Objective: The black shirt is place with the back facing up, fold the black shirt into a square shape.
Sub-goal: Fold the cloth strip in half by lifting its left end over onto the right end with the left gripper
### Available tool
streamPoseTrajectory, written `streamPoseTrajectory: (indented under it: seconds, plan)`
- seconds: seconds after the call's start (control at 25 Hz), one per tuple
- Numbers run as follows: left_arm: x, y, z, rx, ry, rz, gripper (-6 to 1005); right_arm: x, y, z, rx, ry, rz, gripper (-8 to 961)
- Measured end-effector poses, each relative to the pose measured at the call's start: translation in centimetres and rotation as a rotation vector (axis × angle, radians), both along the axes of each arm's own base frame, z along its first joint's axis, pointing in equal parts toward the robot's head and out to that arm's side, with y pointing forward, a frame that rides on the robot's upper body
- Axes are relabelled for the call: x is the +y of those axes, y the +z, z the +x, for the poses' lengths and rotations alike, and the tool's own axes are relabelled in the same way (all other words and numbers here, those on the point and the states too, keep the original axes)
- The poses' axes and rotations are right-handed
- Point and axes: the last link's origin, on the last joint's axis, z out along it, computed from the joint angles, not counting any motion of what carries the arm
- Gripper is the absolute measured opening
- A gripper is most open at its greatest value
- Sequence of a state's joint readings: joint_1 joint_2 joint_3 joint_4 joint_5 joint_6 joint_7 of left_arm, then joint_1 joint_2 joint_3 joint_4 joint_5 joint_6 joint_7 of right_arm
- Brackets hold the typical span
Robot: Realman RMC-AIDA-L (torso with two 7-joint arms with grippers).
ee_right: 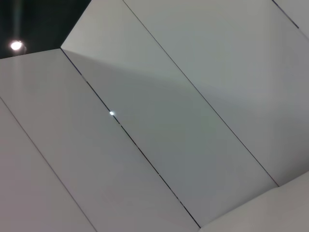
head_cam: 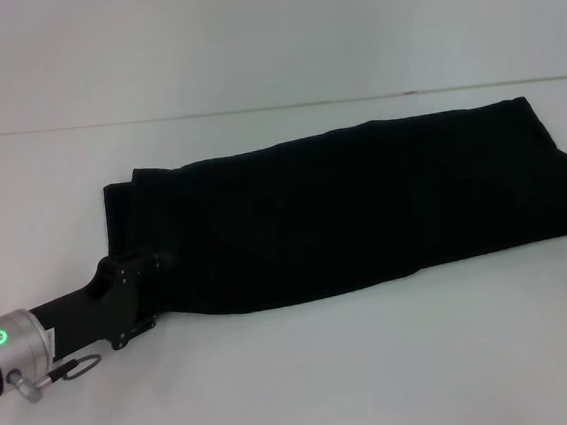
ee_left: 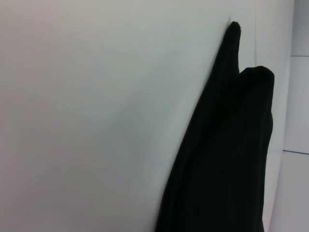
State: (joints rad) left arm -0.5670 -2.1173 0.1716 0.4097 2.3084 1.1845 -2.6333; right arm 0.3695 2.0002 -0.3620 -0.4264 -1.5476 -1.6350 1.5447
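Observation:
The black shirt [head_cam: 354,211] lies on the white table [head_cam: 309,371], folded lengthwise into a long band that runs from left of centre to the right edge of the head view. No lettering shows. My left gripper [head_cam: 160,262] is low at the band's near left end, reaching in from the lower left, and its black tip merges with the cloth. The left wrist view shows the shirt [ee_left: 227,159] as a dark folded ridge on the table. My right gripper is out of view, and its wrist camera sees pale panels and a lit lamp in a dark corner.
The table's back edge [head_cam: 273,108] runs across behind the shirt, with a pale wall beyond. Bare table surface lies in front of the shirt and to its left. A ceiling lamp [ee_right: 16,45] shows in the right wrist view.

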Motion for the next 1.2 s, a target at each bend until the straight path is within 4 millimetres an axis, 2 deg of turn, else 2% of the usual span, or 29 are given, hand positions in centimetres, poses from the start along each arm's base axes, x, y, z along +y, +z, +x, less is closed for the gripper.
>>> streamPoseTrajectory:
  seconds: [0.24, 0.64, 1.08, 1.2]
  plan:
    - [0.5, -0.2, 0.6, -0.005, -0.008, 0.010, 563, 0.0, 0.1, 0.0, 0.001, 0.001, 0.003, 925]
    - [0.5, -0.2, 0.4, 0.004, -0.007, 0.004, 539, 0.0, 0.2, 0.0, 0.006, 0.001, 0.011, 926]
    - [0.7, 0.1, 0.4, 0.032, -0.041, 0.020, 119, 0.0, 0.3, 0.2, 0.008, -0.010, 0.017, 925]
    - [1.2, 0.7, 0.5, 0.071, -0.084, 0.031, 81, 0.0, 0.3, 0.2, 0.008, -0.015, 0.018, 925]
